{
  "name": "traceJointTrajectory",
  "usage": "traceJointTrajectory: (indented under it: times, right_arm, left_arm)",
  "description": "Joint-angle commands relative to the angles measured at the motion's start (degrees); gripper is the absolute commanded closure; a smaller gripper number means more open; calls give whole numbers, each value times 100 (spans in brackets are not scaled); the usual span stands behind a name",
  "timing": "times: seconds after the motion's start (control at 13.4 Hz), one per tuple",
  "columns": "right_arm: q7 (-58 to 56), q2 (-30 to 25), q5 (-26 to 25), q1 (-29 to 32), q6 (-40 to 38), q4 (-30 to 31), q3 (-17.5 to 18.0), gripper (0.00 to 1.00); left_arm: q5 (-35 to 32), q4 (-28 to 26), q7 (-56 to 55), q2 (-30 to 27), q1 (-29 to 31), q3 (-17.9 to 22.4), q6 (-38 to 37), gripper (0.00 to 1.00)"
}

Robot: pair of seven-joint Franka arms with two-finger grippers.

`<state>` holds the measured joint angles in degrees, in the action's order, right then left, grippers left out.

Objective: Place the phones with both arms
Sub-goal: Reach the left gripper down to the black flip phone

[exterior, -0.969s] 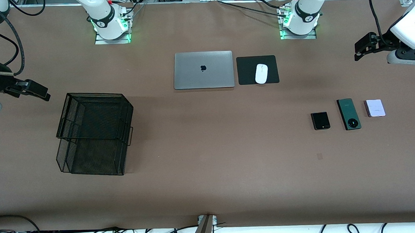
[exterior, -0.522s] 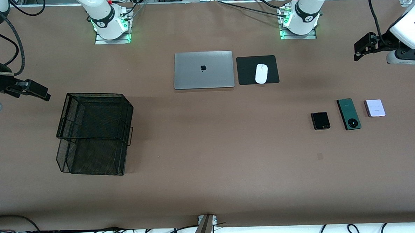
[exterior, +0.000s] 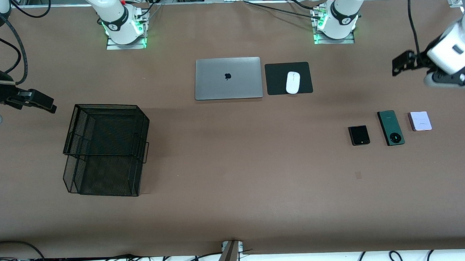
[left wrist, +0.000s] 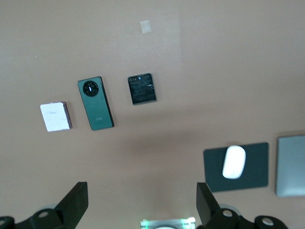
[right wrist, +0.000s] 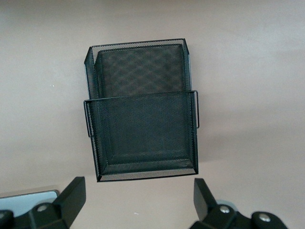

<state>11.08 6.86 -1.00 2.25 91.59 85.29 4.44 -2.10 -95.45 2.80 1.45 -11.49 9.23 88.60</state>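
gaping wide, empty: left pincer (exterior: 399, 63), right pincer (exterior: 43, 102)

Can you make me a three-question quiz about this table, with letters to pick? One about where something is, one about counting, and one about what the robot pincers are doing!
1. Where is the white mouse?
A. In the basket
B. On the black pad
C. On the laptop

2. How many phones lie on the table?
A. Two
B. Three
C. Five

3. What are the two pincers doing?
A. Both open and holding nothing
B. Both squeezing a phone
C. One holding the mouse

Answers:
1. B: the mouse sits on the black pad beside the closed grey laptop.
2. B: a black phone, a green phone and a pale lilac phone lie in a row.
3. A: the left pincer and the right pincer show spread fingers with nothing between them.
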Motion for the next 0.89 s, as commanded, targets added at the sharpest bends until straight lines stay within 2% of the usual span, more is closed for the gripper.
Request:
traceJointTrajectory:
  times: [0.0,0.15,0.45,0.67,0.82]
  right_arm:
    - [-27,52,21,21,-141,-170,21,0]
    - [-27,52,21,21,-141,-170,21,0]
    - [-27,61,21,21,-150,-170,21,0]
    - [-35,61,21,30,-150,-179,13,0]
    - [-35,61,21,38,-150,-179,13,0]
  left_arm:
    - [-150,-315,80,574,154,-1,726,0]
    - [-150,-421,89,1049,261,-9,1245,0]
    - [-115,-1518,71,1217,261,-9,3133,0]
    - [-71,-1634,45,1577,278,-9,3610,0]
    - [-53,-2071,28,1613,357,-18,4346,0]
